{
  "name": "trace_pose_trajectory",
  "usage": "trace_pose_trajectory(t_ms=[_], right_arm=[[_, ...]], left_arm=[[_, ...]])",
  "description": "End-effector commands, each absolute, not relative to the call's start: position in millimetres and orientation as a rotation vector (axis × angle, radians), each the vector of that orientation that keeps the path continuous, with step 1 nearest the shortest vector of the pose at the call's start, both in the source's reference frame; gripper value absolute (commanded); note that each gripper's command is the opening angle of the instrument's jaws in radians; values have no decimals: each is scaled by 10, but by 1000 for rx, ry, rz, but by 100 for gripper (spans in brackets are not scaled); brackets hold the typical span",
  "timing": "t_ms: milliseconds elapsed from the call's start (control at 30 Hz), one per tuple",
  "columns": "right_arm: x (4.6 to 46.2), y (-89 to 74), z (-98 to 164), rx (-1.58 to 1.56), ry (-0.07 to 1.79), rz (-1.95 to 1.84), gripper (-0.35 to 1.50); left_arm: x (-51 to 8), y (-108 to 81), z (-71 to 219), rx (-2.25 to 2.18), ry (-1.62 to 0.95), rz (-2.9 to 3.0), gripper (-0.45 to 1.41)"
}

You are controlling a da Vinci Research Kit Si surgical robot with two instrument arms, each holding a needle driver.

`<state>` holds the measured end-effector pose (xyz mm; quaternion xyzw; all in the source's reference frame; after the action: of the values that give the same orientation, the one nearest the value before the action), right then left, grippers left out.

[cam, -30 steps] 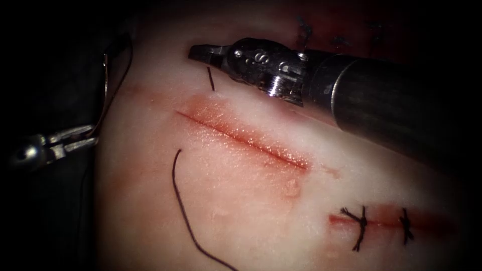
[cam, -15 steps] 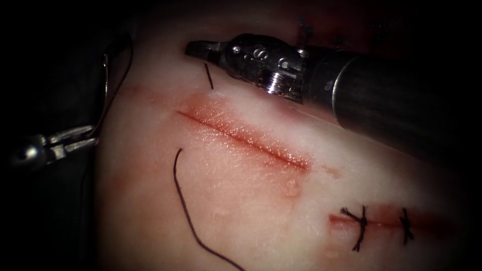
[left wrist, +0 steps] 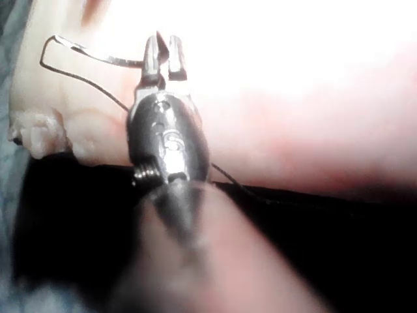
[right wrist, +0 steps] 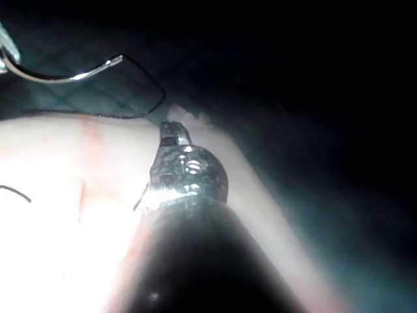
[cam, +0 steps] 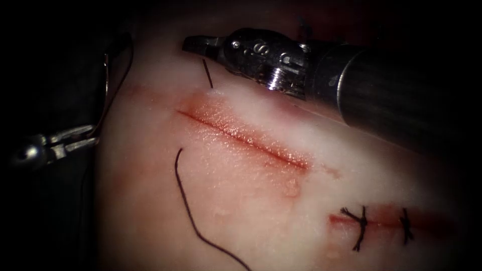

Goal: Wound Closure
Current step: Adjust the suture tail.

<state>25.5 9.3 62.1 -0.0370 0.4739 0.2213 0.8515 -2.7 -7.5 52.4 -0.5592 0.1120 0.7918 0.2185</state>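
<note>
Pale tissue (cam: 241, 200): left end effector (cam: 80, 140) grips needle (cam: 106, 90) off its edge; what right end effector (cam: 198, 45) holds is unclear.

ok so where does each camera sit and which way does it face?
Endoscope: above and in front of the tissue, looking down on the cut. The left hand grips the needle near one end, out of the tissue, left of the cut. The right hand is above the cut; what it holds is unclear.
Left wrist: on the left shaft, looking along it at its own hand.
Right wrist: on the right shaft, looking at its own hand.
Shared: all three show the needle and its thread.
</note>
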Motion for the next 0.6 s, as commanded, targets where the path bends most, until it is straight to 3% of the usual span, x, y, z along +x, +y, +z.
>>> trace_pose_trajectory(t_ms=[33,600], right_arm=[[260,101,621,-81,1002,468,-35],[261,104,600,-87,1019,457,-35]], left_arm=[[-31,-69,528,-1548,313,2190,-35],[-43,-59,521,-1560,301,2172,-35]])
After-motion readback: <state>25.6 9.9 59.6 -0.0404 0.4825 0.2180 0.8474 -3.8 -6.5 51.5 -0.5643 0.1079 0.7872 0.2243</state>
